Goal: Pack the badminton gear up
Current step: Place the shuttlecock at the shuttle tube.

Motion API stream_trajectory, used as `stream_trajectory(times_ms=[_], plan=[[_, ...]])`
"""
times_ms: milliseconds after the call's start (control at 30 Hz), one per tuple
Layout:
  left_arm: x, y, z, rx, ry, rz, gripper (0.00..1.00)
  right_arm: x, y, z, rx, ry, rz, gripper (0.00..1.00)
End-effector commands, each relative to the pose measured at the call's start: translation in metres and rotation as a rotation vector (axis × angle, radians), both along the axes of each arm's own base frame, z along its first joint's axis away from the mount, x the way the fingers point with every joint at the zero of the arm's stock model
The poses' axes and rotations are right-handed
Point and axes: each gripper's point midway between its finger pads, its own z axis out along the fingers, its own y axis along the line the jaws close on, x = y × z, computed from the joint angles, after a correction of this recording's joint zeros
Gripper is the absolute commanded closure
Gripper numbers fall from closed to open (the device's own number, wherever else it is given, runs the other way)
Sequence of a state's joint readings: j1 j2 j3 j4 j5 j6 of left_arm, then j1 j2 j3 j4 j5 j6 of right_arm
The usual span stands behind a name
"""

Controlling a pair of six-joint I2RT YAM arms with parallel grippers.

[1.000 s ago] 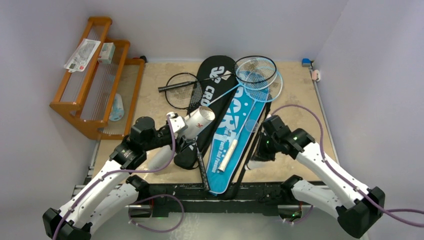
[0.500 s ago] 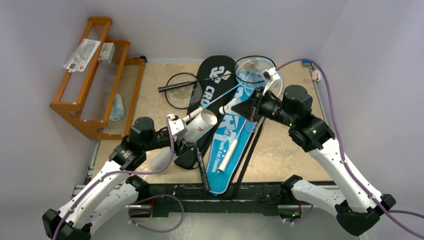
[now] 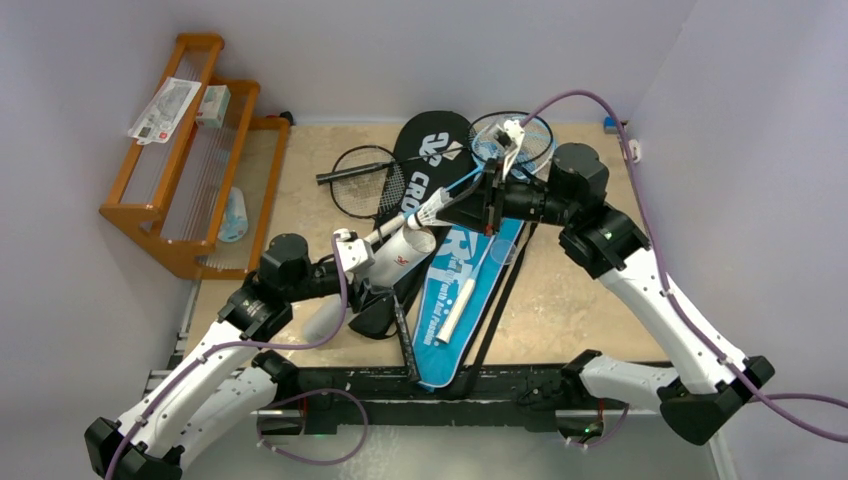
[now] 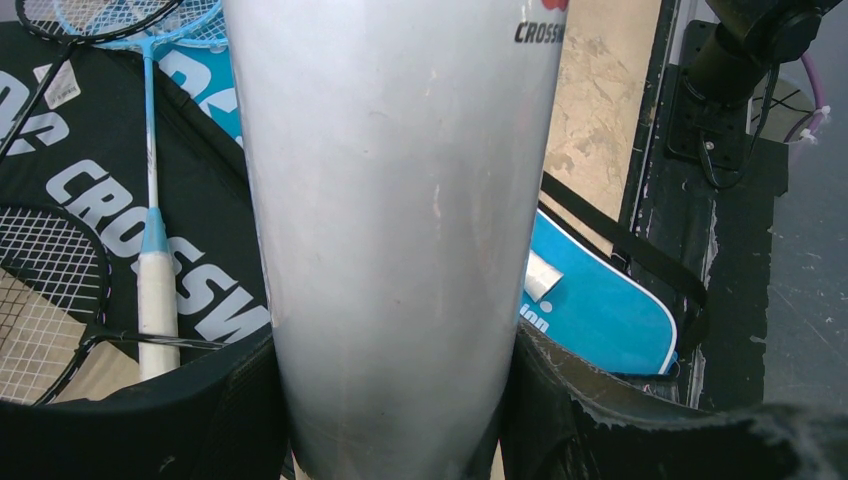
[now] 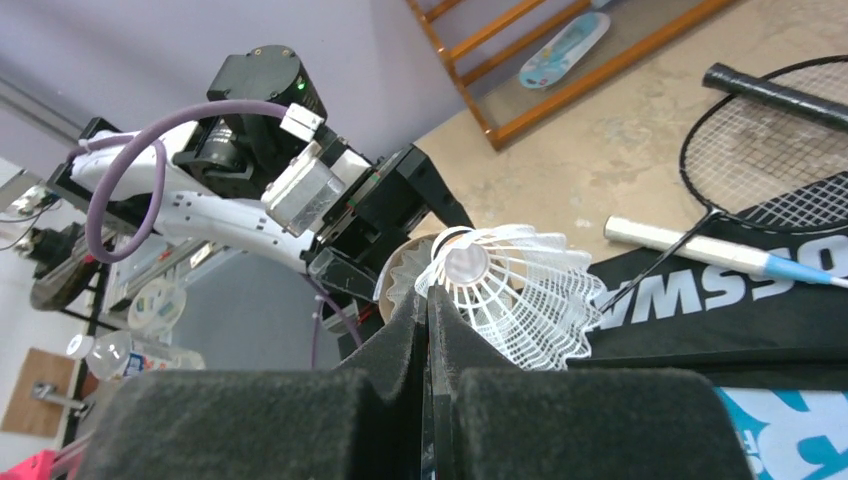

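Shuttlecock looking featherlight, skirt crushable; right tool pinching it, fingers fully closed. White tube seeming stiff, slick; left tool clamping it, half-spread.

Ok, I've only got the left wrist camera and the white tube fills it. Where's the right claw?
Observer: The right claw is shut on a white shuttlecock, close to the open mouth of the white tube.
Operator: Is it inside?
Observer: No. In the right wrist view it sits outside the mouth, just in front of it.
Operator: Which way does the tube point?
Observer: From above, the left claw holds it with the open mouth aimed at the right claw.
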State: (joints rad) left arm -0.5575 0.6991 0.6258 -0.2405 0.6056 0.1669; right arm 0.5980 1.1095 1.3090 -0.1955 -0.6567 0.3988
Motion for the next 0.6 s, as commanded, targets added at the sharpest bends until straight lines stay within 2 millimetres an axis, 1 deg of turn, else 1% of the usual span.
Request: stream_trajectory(times_ms=[0,167,233,300,333,367,400,433,467,533,567], plan=[[0.003,-0.006,0.017,-0.048,-0.056,-0.022,0.56,-0.019,0.009,0.007,0.027,-0.047,0.135,1.00],[0.004,-0.007,0.017,-0.045,-0.050,-0.023,0.55,-0.026,0.018,-0.007,0.004,-0.008,0.197,1.00],[0.004,-0.007,0.016,-0.044,-0.048,-0.023,0.55,-0.029,0.021,-0.011,-0.003,0.004,0.221,0.96],[0.004,-0.007,0.016,-0.044,-0.049,-0.023,0.55,-0.033,0.024,-0.015,-0.009,0.016,0.249,0.94],[0.003,-0.007,0.016,-0.044,-0.050,-0.024,0.55,-0.034,0.024,-0.017,-0.011,0.022,0.259,0.91],[0.004,-0.007,0.017,-0.045,-0.050,-0.024,0.55,-0.036,0.025,-0.018,-0.013,0.028,0.273,0.92],[0.003,-0.007,0.016,-0.045,-0.050,-0.025,0.55,-0.039,0.025,-0.020,-0.011,0.030,0.291,0.97],[0.003,-0.007,0.016,-0.045,-0.050,-0.027,0.55,-0.041,0.025,-0.020,-0.011,0.034,0.302,0.98],[0.003,-0.007,0.016,-0.045,-0.049,-0.026,0.55,-0.040,0.025,-0.022,-0.016,0.041,0.302,0.94],[0.002,-0.007,0.016,-0.045,-0.049,-0.030,0.55,-0.039,0.025,-0.024,-0.021,0.047,0.293,0.69],[0.002,-0.008,0.017,-0.047,-0.050,-0.031,0.55,-0.040,0.025,-0.026,-0.022,0.051,0.298,0.60]])
